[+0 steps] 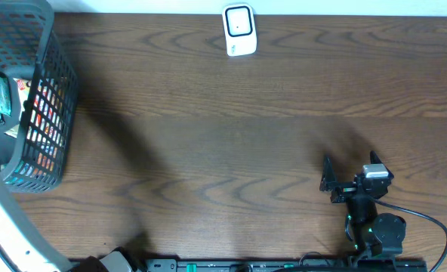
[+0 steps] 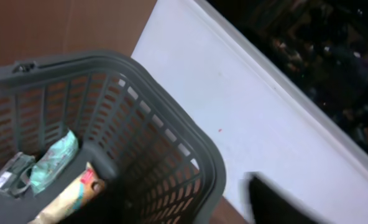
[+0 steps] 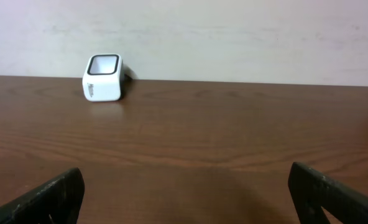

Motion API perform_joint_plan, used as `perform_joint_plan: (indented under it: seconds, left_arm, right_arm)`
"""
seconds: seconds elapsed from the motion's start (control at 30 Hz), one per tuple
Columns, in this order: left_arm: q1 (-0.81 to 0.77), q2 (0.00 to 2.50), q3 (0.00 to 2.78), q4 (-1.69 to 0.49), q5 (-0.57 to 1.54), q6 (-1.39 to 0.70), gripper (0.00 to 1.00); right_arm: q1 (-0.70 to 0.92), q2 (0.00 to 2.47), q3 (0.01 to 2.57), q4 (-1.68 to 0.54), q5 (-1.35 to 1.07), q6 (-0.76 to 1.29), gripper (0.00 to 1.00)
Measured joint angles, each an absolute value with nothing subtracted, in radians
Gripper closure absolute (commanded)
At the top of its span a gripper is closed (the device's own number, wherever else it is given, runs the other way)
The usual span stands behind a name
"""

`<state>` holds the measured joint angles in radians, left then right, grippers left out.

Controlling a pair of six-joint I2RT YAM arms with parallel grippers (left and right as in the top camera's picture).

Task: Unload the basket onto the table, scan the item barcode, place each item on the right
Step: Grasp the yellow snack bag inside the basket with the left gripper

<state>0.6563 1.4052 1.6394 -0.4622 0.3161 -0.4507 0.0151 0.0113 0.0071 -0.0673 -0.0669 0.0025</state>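
The white barcode scanner (image 1: 238, 30) stands at the table's far edge, and it also shows in the right wrist view as the scanner (image 3: 103, 78), far ahead to the left. In the grey mesh basket (image 2: 171, 146) lie a teal packet (image 2: 55, 160), a dark item (image 2: 9, 175) and a colourful packet (image 2: 69, 194); no barcode shows. My left gripper (image 2: 196, 208) hovers over the basket's rim, open and empty, with two blurred fingers (image 2: 277, 202) in sight. Near the front right, my right gripper (image 1: 350, 166) rests wide open and empty.
The basket (image 1: 53, 98) fills the table's far left corner. A white link of the left arm (image 1: 4, 211) crosses the lower left corner. A black cable (image 1: 435, 227) loops to the right of the right arm. A pale wall (image 3: 234, 37) runs behind the table.
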Motion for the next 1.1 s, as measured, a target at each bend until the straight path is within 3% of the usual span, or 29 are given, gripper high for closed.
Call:
perform_joint_plan:
  seconds: [0.2,0.77,1.1]
  left_arm:
    - [0.656,1.47,1.64,-0.583,0.243,-0.328,0.01]
    - [0.656,2.04,1.639,-0.616,0.174,-0.07,0.02]
    - [0.66,2.147,1.64,-0.582,0.213,0.0,0.01]
  right_arm:
    - [0.015,0.011,0.007,-0.067,-0.067,0.002,0.01]
    - [0.015,0.011,0.007,-0.067,-0.067,0.002,0.01]
    - [0.015,0.011,0.007,-0.067,-0.067,0.002,0.01]
